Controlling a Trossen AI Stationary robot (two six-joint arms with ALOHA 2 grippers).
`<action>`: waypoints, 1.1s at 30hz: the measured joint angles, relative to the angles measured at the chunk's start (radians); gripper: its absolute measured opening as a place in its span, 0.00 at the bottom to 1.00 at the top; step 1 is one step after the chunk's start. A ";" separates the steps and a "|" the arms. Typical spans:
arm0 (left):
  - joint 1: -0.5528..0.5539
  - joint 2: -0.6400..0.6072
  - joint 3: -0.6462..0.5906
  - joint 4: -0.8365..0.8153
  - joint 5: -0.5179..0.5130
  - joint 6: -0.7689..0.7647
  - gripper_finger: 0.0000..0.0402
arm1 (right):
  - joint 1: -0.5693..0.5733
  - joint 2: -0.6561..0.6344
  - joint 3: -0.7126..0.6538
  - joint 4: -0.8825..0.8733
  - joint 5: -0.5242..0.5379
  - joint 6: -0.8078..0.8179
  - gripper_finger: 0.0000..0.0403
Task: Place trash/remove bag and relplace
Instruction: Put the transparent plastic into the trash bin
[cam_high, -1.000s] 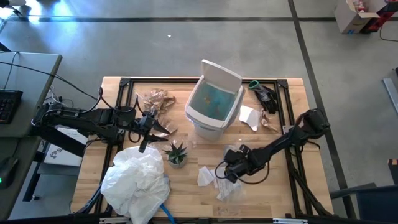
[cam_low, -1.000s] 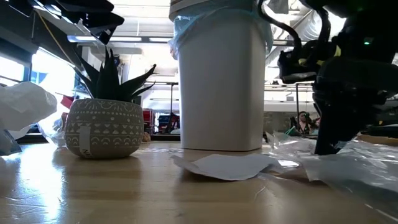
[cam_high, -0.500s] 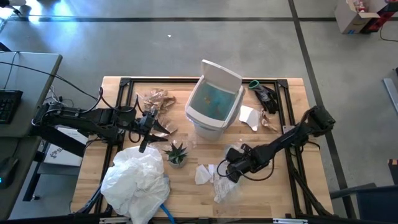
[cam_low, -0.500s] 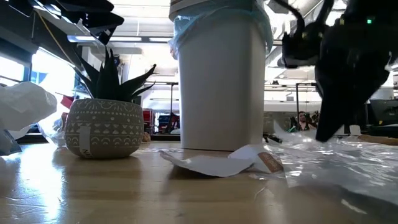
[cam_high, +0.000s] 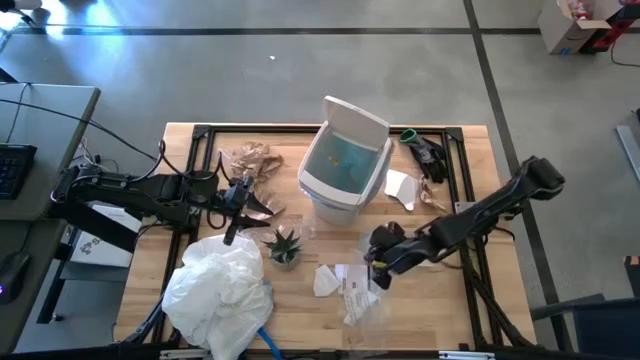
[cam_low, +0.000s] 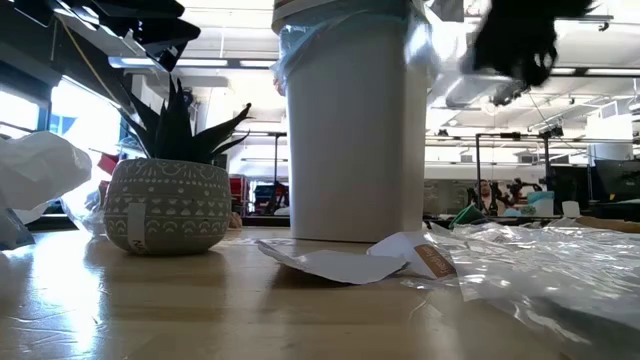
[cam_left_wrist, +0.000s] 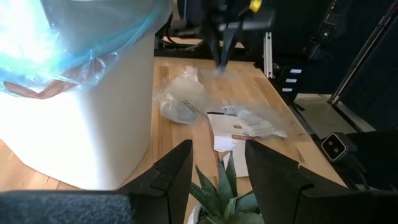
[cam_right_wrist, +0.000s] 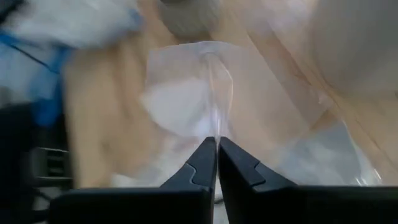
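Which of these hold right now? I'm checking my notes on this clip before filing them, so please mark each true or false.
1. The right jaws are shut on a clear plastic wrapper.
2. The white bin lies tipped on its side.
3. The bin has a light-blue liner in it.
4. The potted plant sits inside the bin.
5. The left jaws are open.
1. True: the right gripper pinches a clear plastic wrapper.
2. False: the white bin stands upright.
3. True: the light-blue liner is folded over its rim.
4. False: the potted plant stands on the table, beside the bin.
5. True: the left gripper holds nothing, with a gap between its jaws.
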 joint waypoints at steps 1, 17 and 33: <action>0.000 0.000 0.000 0.000 0.000 0.000 0.33 | 0.001 -0.020 0.000 0.024 0.000 -0.020 0.00; 0.000 0.000 0.000 0.000 -0.024 0.001 0.33 | -0.041 -0.201 0.040 0.492 -0.004 -0.519 0.00; 0.000 0.000 0.000 0.023 -0.028 -0.003 0.33 | -0.312 -0.025 0.486 0.014 0.240 -0.687 0.00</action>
